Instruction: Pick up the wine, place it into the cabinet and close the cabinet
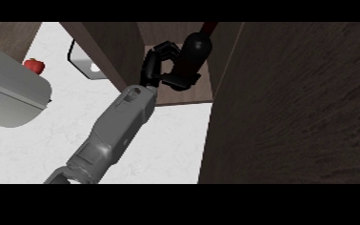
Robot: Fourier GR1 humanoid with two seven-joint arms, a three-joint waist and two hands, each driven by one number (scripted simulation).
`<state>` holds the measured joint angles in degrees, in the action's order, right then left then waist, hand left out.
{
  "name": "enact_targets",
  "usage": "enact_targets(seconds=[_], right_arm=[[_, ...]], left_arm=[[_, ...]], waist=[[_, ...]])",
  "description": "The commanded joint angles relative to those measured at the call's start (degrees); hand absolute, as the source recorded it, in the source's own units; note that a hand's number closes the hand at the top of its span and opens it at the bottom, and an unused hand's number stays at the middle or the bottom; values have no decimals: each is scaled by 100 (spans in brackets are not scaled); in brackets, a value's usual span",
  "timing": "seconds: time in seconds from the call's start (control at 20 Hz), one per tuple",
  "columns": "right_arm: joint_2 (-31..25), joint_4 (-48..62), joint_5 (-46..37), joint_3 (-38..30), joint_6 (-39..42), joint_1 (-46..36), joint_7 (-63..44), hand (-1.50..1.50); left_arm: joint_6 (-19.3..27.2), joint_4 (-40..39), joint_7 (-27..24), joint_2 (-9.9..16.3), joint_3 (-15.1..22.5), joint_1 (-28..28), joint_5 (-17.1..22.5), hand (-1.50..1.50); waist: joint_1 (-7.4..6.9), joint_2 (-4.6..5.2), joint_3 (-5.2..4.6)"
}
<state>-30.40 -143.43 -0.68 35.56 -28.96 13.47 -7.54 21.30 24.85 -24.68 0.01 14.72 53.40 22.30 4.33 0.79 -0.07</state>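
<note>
Head view, placement step. 1 forearm rises from the lower left, and its hand (pixel 163 69) is curled round the wine (pixel 193 52), a dark bottle with a red neck, holding it upright inside the open cabinet (pixel 175 95). Which of the robot's 2 hands this is cannot be told for sure from the view; it is judged the left, since the forearm comes in from that side. The bottle stands at or just above the cabinet floor (contact is not visible).

The next move, as judged, calls for setting the bottle down, letting the fingers come apart, and drawing the arm straight back out before closing up.

The cabinet door (pixel 281 105) stands open at the right, its edge close beside the bottle and hand; the left wall (pixel 105 52) flanks the wrist. Free room lies toward the white tabletop (pixel 169 143) below. A grey appliance (pixel 21 95) and a red object (pixel 34 65) sit well apart at the left.
</note>
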Motion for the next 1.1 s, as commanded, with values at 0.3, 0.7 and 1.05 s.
enact_targets(seconds=[0.3,0.7,1.05], right_arm=[[-179,-837,498,15,318,406,-52,-150],[-72,-628,569,-74,425,339,150,-150],[-105,-701,425,76,497,556,330,-150]], left_arm=[[-45,-1017,-288,-1,-552,570,382,150],[141,-1536,-526,248,-721,959,256,150],[544,-1856,-678,399,-576,1215,-16,-150]], waist=[[149,61,2],[192,133,2],[277,121,-2]])
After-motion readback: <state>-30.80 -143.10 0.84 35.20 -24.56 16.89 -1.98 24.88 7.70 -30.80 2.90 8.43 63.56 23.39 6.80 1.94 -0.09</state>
